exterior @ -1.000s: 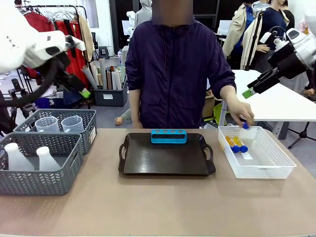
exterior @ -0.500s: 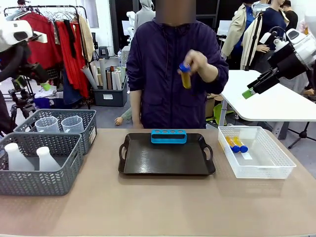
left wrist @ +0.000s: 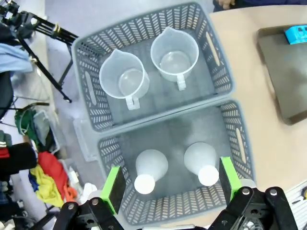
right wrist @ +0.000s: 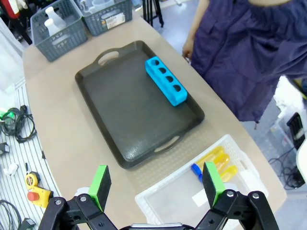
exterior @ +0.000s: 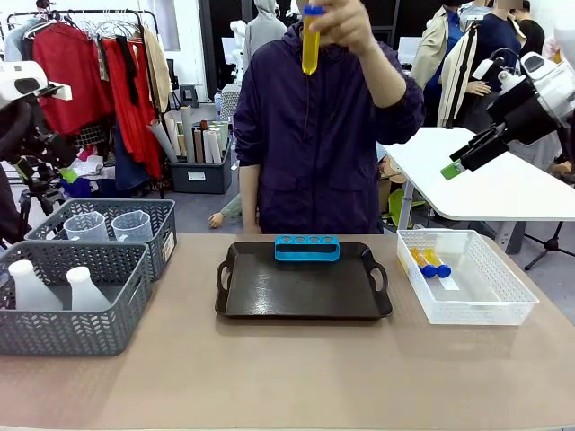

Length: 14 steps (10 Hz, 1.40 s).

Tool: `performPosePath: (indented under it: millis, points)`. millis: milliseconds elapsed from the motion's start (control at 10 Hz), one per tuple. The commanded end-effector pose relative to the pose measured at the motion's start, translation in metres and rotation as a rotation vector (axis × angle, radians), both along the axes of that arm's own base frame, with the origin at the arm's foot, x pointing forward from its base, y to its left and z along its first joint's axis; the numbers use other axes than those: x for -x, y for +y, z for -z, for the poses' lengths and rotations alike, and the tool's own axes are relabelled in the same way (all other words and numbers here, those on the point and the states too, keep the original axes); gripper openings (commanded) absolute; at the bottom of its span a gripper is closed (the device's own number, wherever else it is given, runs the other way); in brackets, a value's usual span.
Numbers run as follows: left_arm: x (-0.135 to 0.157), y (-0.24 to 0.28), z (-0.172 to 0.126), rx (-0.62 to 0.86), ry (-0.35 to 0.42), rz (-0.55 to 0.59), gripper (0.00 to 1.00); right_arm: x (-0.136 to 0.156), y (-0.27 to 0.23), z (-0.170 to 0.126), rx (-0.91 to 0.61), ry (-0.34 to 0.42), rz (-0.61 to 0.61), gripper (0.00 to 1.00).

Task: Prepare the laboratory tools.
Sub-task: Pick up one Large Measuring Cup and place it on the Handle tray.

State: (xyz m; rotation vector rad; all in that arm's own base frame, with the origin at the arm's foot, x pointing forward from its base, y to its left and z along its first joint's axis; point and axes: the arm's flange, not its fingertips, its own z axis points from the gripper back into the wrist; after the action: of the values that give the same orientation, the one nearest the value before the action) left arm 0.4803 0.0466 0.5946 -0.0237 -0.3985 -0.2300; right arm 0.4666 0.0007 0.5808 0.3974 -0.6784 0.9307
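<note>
Nearest us on the desk [exterior: 287, 386], at the left, a grey mesh basket [exterior: 63, 339] holds two white conical flasks [exterior: 29, 287] standing upright. Just behind it, a second grey basket [exterior: 108, 205] holds two clear measuring beakers [exterior: 132, 224]. A white label [exterior: 169, 244] on its side is too small for us to read.

In the left wrist view, the left claw [left wrist: 170, 184] hangs above these baskets with its green pads wide apart and nothing between them. The flasks lie straight below it and the beakers farther along.

At the centre of the desk sits a dark tray [exterior: 301, 301], bare except for a blue tube rack [exterior: 307, 248] at its far edge. The rack's long axis runs left to right, and its four holes are empty.

To the right, a white mesh basket [exterior: 508, 310] holds three blue-capped tubes [exterior: 429, 262] of amber liquid. They lie flat, pointing roughly near to far, beside a white slip [exterior: 449, 284] on which we can read nothing.

The right claw [right wrist: 156, 184] is raised at the far right, pads apart and empty. We judge it the nearer arm to those tubes.

Beyond the desk, the person's hand [exterior: 350, 22] holds a fourth tube [exterior: 311, 45] upright, cap up, high above the rack.
</note>
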Motion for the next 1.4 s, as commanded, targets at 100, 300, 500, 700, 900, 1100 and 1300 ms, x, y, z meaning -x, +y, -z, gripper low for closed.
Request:
performPosePath:
  millis: [100, 300, 500, 700, 900, 1100, 1300]
  points:
    - [0.004, -0.001, -0.006, 0.000, -0.006, -0.001, 1.00, 0.000, 0.000, -0.001, -0.013, -0.003, -0.006, 1.00]
    - [-0.015, 0.002, 0.014, -0.032, 0.033, -0.014, 1.00, 0.000, 0.000, -0.001, -0.013, -0.003, -0.006, 1.00]
    - [-0.044, 0.017, 0.046, -0.020, 0.107, -0.011, 1.00, 0.000, 0.000, -0.001, -0.013, -0.003, -0.006, 1.00]
    - [-0.068, 0.034, 0.076, 0.018, 0.130, -0.064, 1.00, 0.000, 0.000, -0.001, -0.013, -0.003, -0.006, 1.00]
    - [-0.093, 0.049, 0.100, 0.034, 0.118, -0.068, 1.00, 0.000, 0.000, -0.001, -0.013, -0.003, -0.006, 1.00]
    - [-0.119, 0.057, 0.109, 0.042, 0.165, -0.086, 1.00, 0.000, 0.000, -0.001, -0.013, -0.003, -0.006, 1.00]
    - [-0.140, 0.057, 0.122, 0.049, 0.209, -0.096, 1.00, 0.000, 0.000, -0.001, -0.013, -0.003, -0.006, 1.00]
